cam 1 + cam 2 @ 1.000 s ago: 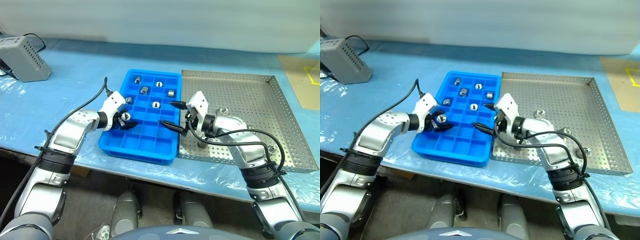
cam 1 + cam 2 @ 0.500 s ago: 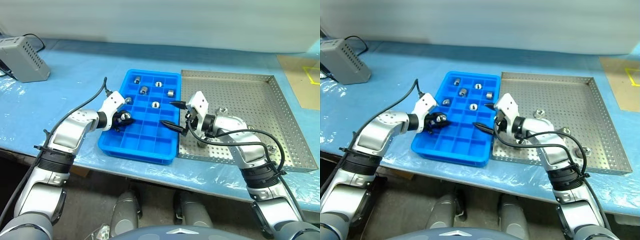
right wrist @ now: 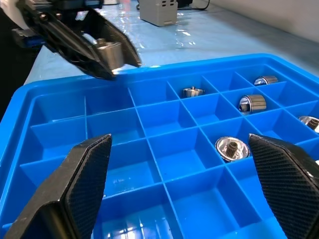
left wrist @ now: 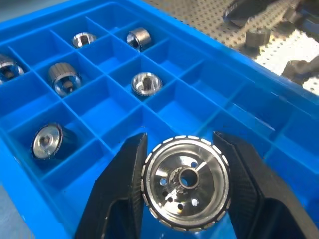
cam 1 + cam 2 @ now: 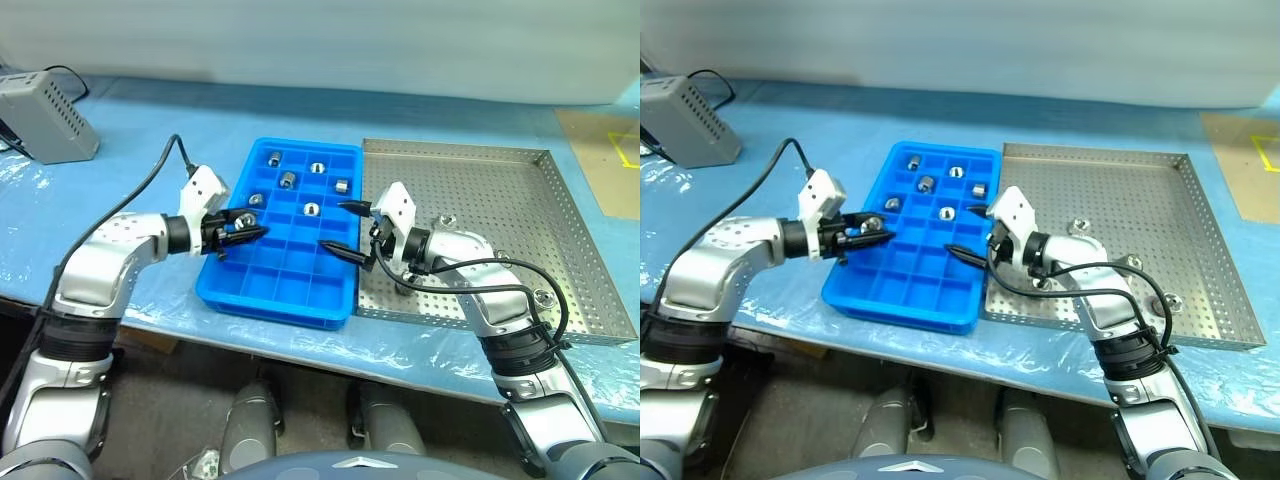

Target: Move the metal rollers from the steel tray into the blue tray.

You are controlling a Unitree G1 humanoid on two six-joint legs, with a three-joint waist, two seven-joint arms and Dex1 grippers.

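Left gripper point(image 4: 182, 186) clenched on one metal roller point(image 4: 185, 182), a silvery knurled disc with a hollow centre, pinched between the two black fingers point(image 4: 117, 196). In the left eye view that gripper point(image 5: 243, 228) sits over the left edge of the blue tray point(image 5: 285, 290), raised above the compartments, roller clear of the tray floor.

Right gripper point(image 5: 343, 230) released, fingers spread wide. It hangs over the right side of the blue tray, near the rim that borders the steel tray point(image 5: 520, 200). Nothing between its fingers point(image 3: 82, 177); the right wrist view looks across empty compartments toward the left gripper and its held roller point(image 3: 109, 54).

Blue tray: rectangular, gridded into small square compartments, lying on the blue table cover point(image 5: 150, 140). Other rollers rest in compartments at the far end and middle: one at the far left corner point(image 5: 273, 157), one beside it point(image 5: 317, 168), one lying on its side point(image 5: 288, 180), one by the right wall point(image 5: 342, 186), one on the left point(image 5: 256, 200), one near the middle point(image 5: 311, 210). Near rows of compartments look empty.

Steel tray just beside the blue tray on its right, the two touching or nearly so. Perforated floor, low rim. A few rollers on it: one behind the right forearm point(image 5: 446, 222), one near the front right corner point(image 5: 543, 297).

Grey box point(image 5: 45, 115) with a black cable stands well apart at the far left of the table.
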